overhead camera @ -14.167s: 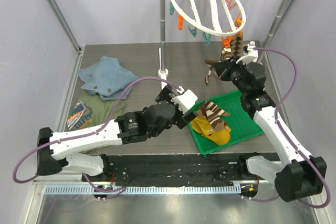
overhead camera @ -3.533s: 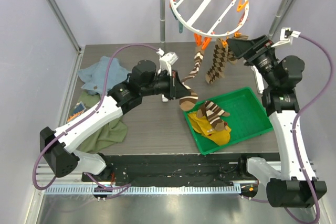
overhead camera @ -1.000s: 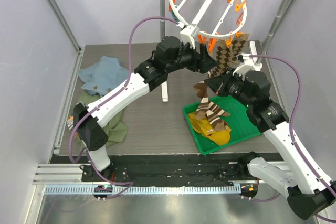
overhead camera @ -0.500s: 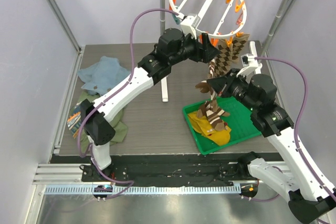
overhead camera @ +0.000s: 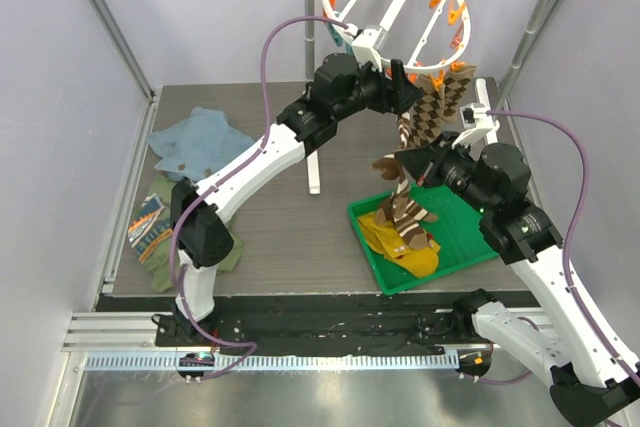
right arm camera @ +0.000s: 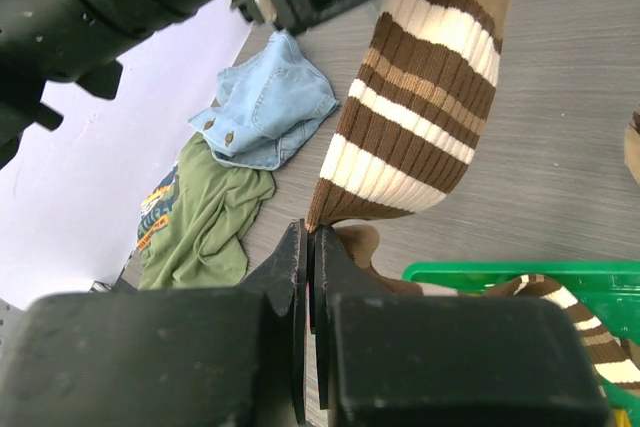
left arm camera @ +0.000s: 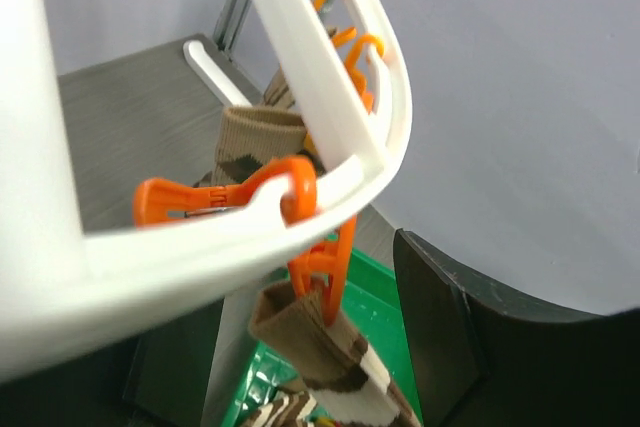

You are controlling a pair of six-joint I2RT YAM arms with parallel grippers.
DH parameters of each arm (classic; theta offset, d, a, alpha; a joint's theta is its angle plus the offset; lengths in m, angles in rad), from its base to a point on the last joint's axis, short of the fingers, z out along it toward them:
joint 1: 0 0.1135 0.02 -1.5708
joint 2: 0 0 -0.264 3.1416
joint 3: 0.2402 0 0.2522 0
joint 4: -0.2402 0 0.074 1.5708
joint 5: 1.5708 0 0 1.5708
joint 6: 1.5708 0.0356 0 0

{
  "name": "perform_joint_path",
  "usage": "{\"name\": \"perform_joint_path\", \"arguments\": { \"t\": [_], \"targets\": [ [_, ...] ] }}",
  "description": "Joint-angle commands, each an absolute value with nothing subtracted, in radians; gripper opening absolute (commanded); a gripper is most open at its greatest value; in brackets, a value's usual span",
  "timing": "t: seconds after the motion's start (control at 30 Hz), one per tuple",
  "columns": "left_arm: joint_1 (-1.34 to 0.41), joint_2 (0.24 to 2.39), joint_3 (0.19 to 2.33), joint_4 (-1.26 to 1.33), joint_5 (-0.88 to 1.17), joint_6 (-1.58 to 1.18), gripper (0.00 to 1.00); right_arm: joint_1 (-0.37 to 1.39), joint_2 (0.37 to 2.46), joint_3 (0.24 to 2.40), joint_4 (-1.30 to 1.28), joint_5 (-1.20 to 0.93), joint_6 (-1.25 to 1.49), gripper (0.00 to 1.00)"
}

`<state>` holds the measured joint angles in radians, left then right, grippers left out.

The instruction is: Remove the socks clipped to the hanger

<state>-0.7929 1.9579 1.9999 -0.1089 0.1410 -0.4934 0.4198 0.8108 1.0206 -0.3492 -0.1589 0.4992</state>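
Note:
The white round hanger (overhead camera: 398, 5) hangs from the rail, and its rim fills the left wrist view (left arm camera: 300, 187). A brown-and-white striped sock (left arm camera: 330, 347) hangs from an orange clip (left arm camera: 330, 267). My left gripper (overhead camera: 408, 89) is open, its dark fingers (left arm camera: 470, 337) on either side of that clip and the sock's cuff. My right gripper (right arm camera: 312, 242) is shut on the lower end of the striped sock (right arm camera: 420, 127), just above the tray (overhead camera: 403, 165). A diamond-patterned sock (overhead camera: 437, 105) hangs beside it. Yellow socks (overhead camera: 405, 250) and a striped sock (overhead camera: 408, 213) lie in the green tray (overhead camera: 475, 237).
The grey rail stand's post (overhead camera: 311, 67) rises behind the left arm, its foot on the table (overhead camera: 313, 175). A blue cloth (overhead camera: 200, 142) and an olive-green cloth (overhead camera: 160, 222) lie at the left; both show in the right wrist view (right arm camera: 265, 102) (right arm camera: 200, 212).
My left gripper has moved right along the hanger's lower rim to the clip holding the striped sock. My right gripper has kept its hold on the sock's lower end.

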Motion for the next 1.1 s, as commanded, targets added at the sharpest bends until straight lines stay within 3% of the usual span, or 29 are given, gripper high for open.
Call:
{"name": "perform_joint_path", "arguments": {
  "t": [0.0,0.33,0.67,0.97,1.07],
  "targets": [
    [-0.787,1.974,2.085,-0.020,0.133,-0.495,0.69,0.423,0.787,1.032,-0.313,-0.163,0.474,0.01],
    [-0.787,2.005,2.121,-0.015,0.100,-0.512,0.58,0.425,0.788,1.022,-0.311,-0.152,0.457,0.01],
    [-0.787,2.022,2.154,-0.029,0.097,-0.549,0.00,0.425,0.776,1.000,-0.314,-0.138,0.449,0.01],
    [-0.787,2.011,2.129,-0.048,0.104,-0.551,0.01,0.423,0.753,0.989,-0.380,-0.081,0.460,0.01],
    [-0.787,1.987,2.083,-0.037,0.110,-0.548,0.10,0.423,0.732,0.971,-0.468,-0.008,0.483,0.01]
  ]
}}
